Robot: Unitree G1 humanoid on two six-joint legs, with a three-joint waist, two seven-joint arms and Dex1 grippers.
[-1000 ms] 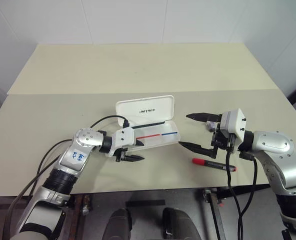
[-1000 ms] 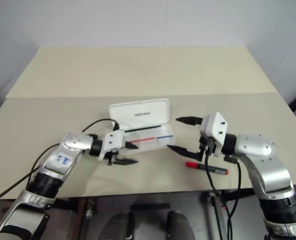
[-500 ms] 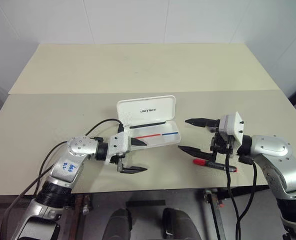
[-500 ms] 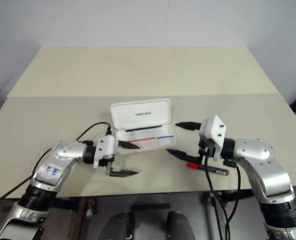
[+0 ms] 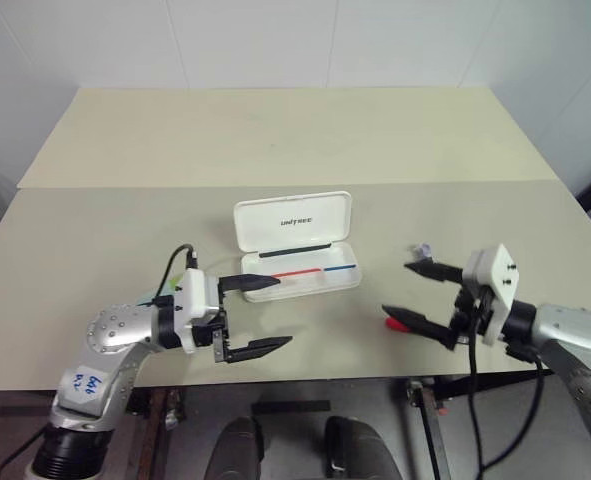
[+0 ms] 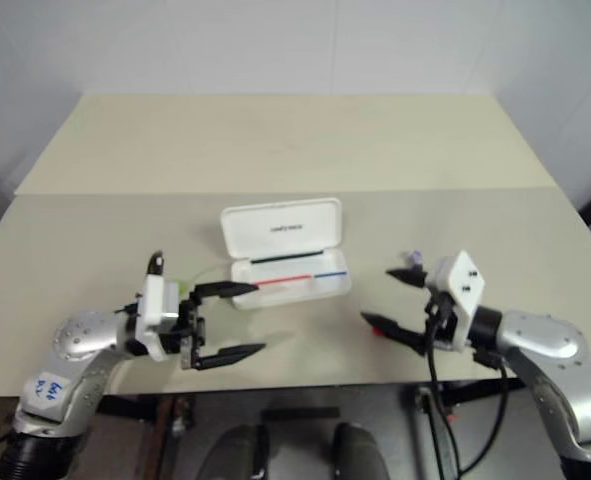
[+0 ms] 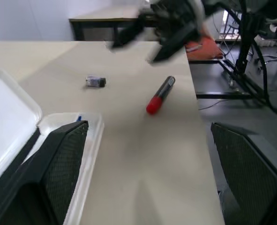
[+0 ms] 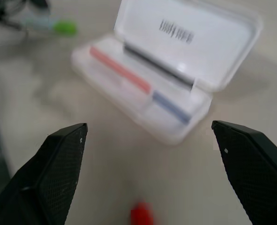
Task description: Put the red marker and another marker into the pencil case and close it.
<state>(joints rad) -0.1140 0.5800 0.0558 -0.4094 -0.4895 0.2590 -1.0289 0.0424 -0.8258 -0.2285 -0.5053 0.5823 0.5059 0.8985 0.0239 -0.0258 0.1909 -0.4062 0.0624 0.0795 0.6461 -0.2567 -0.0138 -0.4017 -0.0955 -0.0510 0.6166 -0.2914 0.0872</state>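
The white pencil case lies open at mid-table, lid up, its printed red and blue stripes showing in the base. The red marker lies on the table to the right of the case, its red end peeking out under my right gripper, which hovers open over it. My left gripper is open with nothing in it, just left of and nearer than the case, pointing right. The light green marker lies on the table beyond the case's left end.
A small grey object sits on the table behind the right gripper. The table's front edge runs close below both grippers. A second table adjoins at the back.
My left gripper has drawn back from the case toward the front edge and opened wider. My right gripper has slid right and down toward the front edge, still open.
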